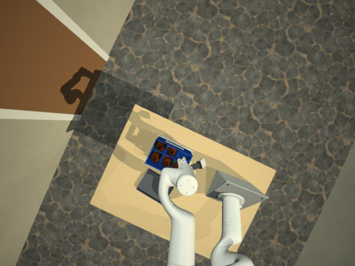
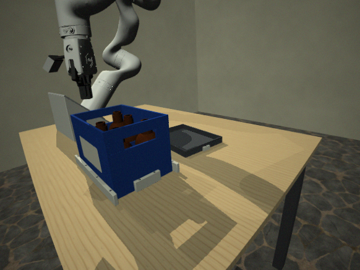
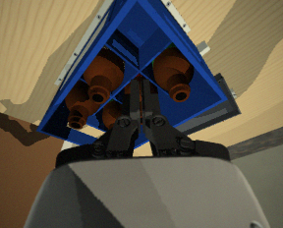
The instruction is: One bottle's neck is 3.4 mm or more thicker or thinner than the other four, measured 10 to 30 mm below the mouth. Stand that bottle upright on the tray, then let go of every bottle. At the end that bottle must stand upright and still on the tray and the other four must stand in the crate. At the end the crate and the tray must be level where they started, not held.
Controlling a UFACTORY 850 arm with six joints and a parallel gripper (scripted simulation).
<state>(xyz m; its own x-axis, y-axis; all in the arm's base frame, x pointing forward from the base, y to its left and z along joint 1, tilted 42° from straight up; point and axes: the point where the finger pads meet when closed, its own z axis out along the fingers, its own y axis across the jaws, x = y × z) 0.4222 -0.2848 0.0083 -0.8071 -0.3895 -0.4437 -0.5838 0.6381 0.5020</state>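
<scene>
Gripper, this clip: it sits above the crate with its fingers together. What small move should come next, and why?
Probably reopen the fingers before descending again. The gripper hangs shut on nothing above the blue crate, and all the brown bottles stand inside it. The tray holds no bottle. Closed fingers cannot straddle a neck to compare or grasp it.
</scene>
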